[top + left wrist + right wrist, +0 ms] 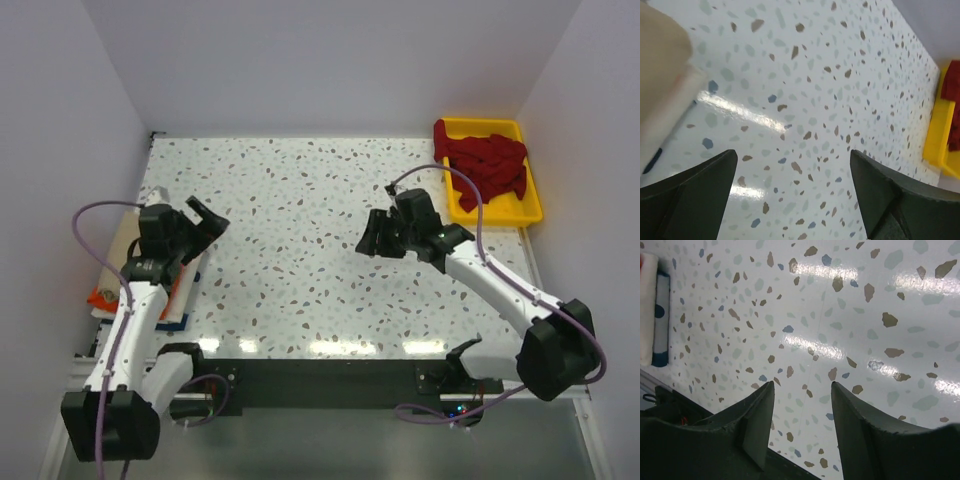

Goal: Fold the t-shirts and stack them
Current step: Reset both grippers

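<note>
A stack of folded t-shirts lies at the table's left edge, under my left arm: a beige one [124, 236], an orange one [101, 297] and a white/blue one [186, 291]. Dark red t-shirts [487, 160] lie crumpled in the yellow tray [500, 209] at the back right. My left gripper [205, 221] is open and empty, just right of the stack, above the table. My right gripper [374, 236] is open and empty over the middle of the table. The left wrist view shows the beige cloth [660, 60] and my left gripper [792, 170]. The right wrist view shows the white/blue shirt [650, 315] and my right gripper [802, 390].
The speckled table [300, 250] is walled at the back and both sides. The yellow tray [937, 135] with dark red cloth [952, 90] shows at the right edge of the left wrist view. A black base rail [320, 375] runs along the near edge.
</note>
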Robot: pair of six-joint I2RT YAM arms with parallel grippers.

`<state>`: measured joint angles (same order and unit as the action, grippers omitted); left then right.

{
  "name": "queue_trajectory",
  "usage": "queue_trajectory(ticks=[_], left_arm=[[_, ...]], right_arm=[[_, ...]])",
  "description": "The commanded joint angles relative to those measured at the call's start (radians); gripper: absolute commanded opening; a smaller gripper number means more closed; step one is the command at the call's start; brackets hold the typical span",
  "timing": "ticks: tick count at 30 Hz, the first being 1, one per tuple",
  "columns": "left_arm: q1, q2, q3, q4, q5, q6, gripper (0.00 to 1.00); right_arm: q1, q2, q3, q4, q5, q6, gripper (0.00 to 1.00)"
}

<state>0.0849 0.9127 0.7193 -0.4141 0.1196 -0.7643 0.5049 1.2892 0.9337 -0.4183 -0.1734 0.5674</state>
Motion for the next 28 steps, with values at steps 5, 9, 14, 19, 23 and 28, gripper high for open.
queue_trajectory(ticks=[5,9,14,19,23,28], left_arm=[[-0.453,0.096,-0.006,0.188,-0.181,-0.035,1.0],[-0.591,0.169,0.009,0.264,-0.192,-0.023,1.0],[-0.706,0.273,0.074,0.307,-0.207,0.0,1.0],[-0.784,0.351,0.154,0.296,-0.212,0.039,1.0],[-0.786,0.403,0.172,0.331,-0.163,0.052,1.0],[-0.784,0.417,0.213,0.314,-0.152,0.102,1.0]], right_arm=[[0.003,-0.12,-0.012,0.035,0.083,-0.017,0.56],[0.003,-0.165,-0.022,0.041,0.097,-0.026,0.6],[0.003,-0.229,-0.044,0.052,0.144,-0.026,0.65],[0.001,-0.26,-0.058,0.053,0.196,-0.024,0.69],[0.003,-0.246,-0.056,0.038,0.209,-0.027,0.69],[0.003,-0.254,-0.072,0.032,0.241,-0.024,0.68]])
